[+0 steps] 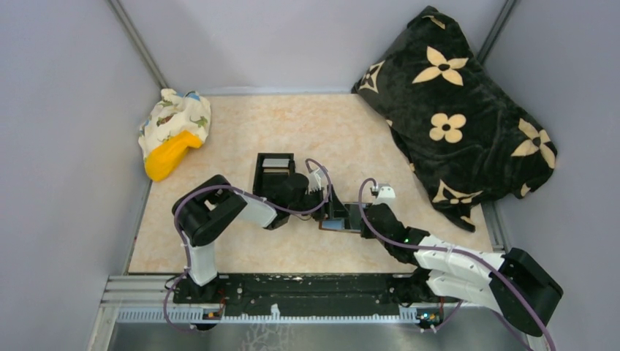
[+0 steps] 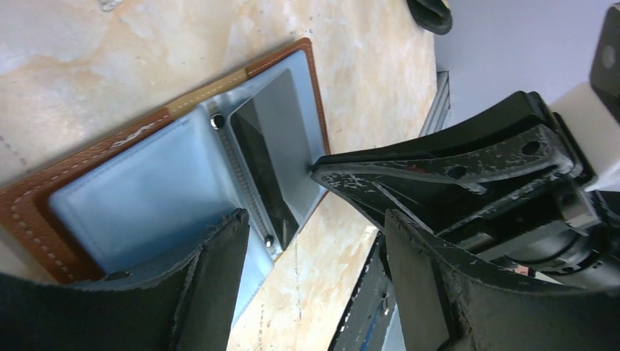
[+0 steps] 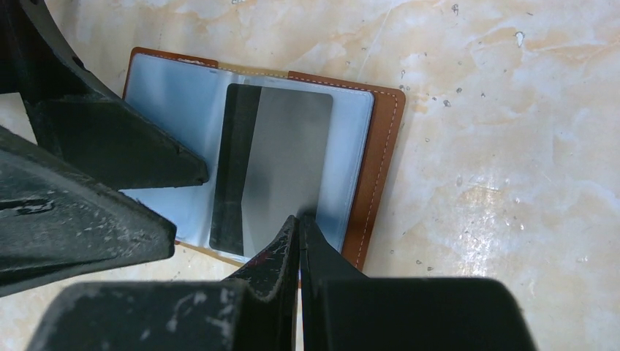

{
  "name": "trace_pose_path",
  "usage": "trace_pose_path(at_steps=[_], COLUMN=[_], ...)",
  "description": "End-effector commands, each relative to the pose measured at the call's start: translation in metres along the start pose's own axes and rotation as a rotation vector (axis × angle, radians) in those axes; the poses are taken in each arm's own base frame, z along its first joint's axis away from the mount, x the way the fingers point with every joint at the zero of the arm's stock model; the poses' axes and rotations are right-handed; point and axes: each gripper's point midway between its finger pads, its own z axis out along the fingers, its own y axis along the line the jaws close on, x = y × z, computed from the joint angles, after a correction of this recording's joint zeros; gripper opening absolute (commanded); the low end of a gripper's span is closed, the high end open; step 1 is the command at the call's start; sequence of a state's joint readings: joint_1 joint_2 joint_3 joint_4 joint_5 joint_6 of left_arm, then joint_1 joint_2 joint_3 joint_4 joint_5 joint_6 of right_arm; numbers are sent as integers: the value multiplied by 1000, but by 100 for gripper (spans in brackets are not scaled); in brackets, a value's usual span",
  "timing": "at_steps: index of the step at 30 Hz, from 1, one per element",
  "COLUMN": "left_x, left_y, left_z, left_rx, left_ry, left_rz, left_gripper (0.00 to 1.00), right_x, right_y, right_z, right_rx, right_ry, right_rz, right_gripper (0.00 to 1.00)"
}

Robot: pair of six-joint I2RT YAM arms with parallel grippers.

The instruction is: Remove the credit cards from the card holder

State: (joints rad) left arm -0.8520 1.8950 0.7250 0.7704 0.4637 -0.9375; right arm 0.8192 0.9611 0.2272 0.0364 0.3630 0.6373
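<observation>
The card holder (image 3: 380,168) lies open on the counter, just right of centre, toward the near edge. One grey card (image 3: 285,161) sits in one half, and no card lies outside. The left gripper (image 2: 314,219) is spread wide over the empty half. The right gripper (image 3: 298,219) has its fingers closed together, tips at the card's edge. Extraction is not yet done.

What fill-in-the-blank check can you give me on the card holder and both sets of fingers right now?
1. The card holder lies ___ on the table, blue-grey lining up.
2. The right gripper has its fingers ___ at the grey card edge.
3. The left gripper has its fingers ___, with nothing between them.

Missing words: open; shut; open.
</observation>
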Motion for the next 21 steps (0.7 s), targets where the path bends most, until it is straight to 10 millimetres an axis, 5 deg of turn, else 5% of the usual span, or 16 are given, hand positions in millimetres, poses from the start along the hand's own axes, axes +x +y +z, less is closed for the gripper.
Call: trace_pose_path(at_steps=[1,21], left_x=[-5,8], left_y=[24,29], left_z=[0,18], left_rx=[-122,-59], left_ry=[-22,-29], left_rz=[35,-46], left_gripper=[75,72], right_x=[0,0], right_y=[-1,2], right_z=[-2,-2], right_rx=[2,-20], right_ry=[9,12], right_rz=[17,6], right_gripper=[0,0])
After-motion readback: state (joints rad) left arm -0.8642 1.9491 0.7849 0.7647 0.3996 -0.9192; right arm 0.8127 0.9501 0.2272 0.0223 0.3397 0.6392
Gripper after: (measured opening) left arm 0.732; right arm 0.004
